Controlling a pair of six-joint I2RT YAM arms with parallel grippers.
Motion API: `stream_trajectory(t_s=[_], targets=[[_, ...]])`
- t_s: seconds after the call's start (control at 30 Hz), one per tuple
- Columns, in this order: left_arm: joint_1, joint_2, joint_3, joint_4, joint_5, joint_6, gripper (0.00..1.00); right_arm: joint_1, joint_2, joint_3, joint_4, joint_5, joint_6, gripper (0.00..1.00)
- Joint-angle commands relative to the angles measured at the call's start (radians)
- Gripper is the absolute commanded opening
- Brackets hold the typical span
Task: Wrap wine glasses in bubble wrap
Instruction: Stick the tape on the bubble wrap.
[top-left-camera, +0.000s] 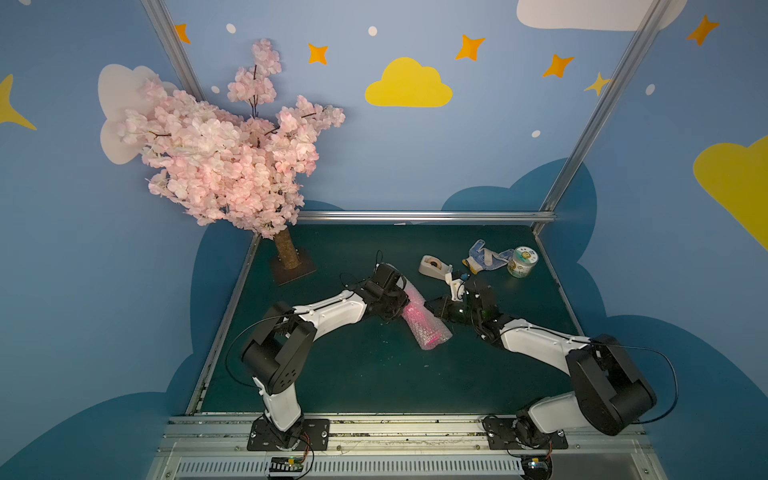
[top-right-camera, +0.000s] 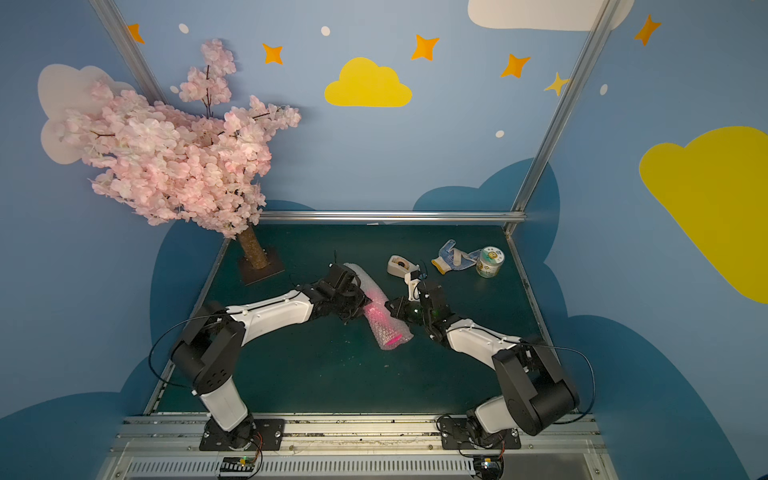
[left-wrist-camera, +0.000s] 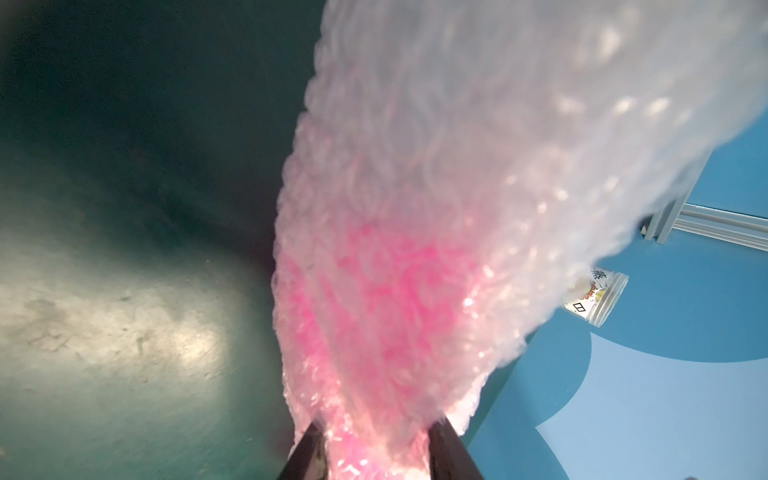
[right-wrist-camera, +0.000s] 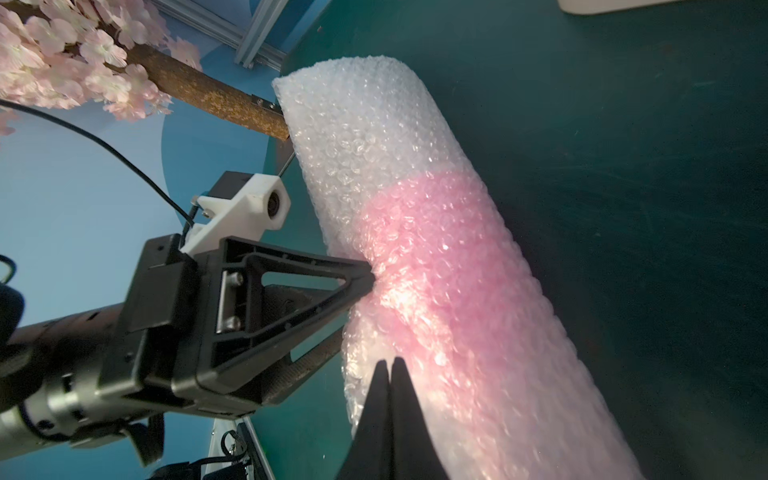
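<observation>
Right wrist view: your left gripper (right-wrist-camera: 360, 309) clamps the bubble wrap (right-wrist-camera: 365, 133) roll at mid-table (right-wrist-camera: 623, 166), where the wine glass (right-wrist-camera: 449, 257) shows pink inside. Your right gripper (right-wrist-camera: 390, 368), fingers pressed together, meets the roll's side; whether it pinches film is unclear.

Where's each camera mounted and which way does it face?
Top views: high above the arm bases, facing down over the table; left gripper and right gripper show.
Left wrist: faces along its fingers at the bubble wrap.
Right wrist: faces along its shut fingers at the same bubble wrap; left gripper clamps it.
Shared: the bubble wrap, in all four.
</observation>
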Motion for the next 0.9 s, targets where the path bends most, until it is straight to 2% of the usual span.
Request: stream_trajectory(t_s=[0.0, 0.3, 0.53, 0.87], targets=[[-0.007, 0.031, -0.011, -0.092, 0.013, 0.020, 0.38, -0.007, 0.015, 0.029, 0.017, -0.052, -0.034, 0.00], [-0.007, 0.032, -0.002, -0.097, 0.015, 0.023, 0.37, -0.025, 0.077, 0.059, 0.094, -0.106, -0.020, 0.00], [-0.005, 0.031, 0.000, -0.096, 0.015, 0.021, 0.37, -0.032, 0.075, 0.073, 0.079, -0.108, -0.034, 0.00], [-0.005, 0.030, -0.003, -0.091, 0.015, 0.021, 0.37, -0.023, 0.169, 0.077, 0.119, -0.173, -0.029, 0.00]])
